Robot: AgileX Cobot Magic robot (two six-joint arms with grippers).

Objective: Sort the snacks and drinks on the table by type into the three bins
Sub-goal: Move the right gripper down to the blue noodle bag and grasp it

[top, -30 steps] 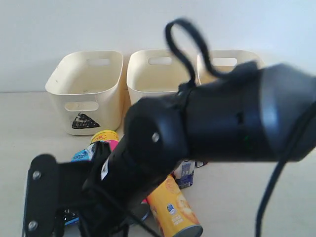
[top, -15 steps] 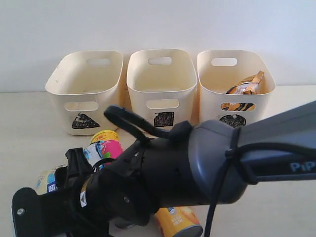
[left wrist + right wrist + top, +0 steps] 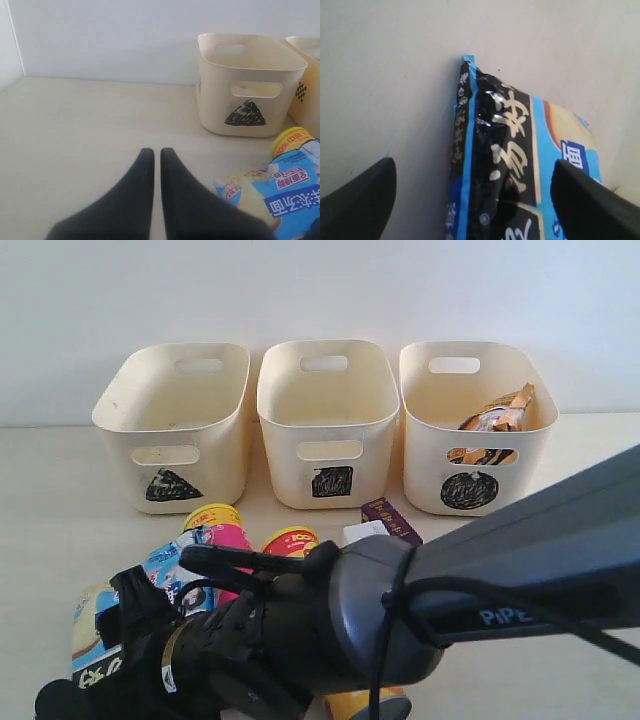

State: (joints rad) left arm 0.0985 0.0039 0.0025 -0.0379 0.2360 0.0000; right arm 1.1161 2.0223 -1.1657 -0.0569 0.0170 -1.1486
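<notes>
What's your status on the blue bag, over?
Right pincer open, astride crinkly blue foil bag, not yet gripped. Left pincer shut, empty, over pale beige table. Pink crisp tube close beside the bag.

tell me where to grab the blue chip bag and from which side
Probably from above, pinching across the blue bag near its flat sealed end: it lies flat on the table, thin there, and the right gripper has its jaws open either side.

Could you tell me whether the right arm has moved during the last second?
Yes. The right arm has swung down and left: it covered the square-marked bin and circle-marked bin before, and both now show fully.
</notes>
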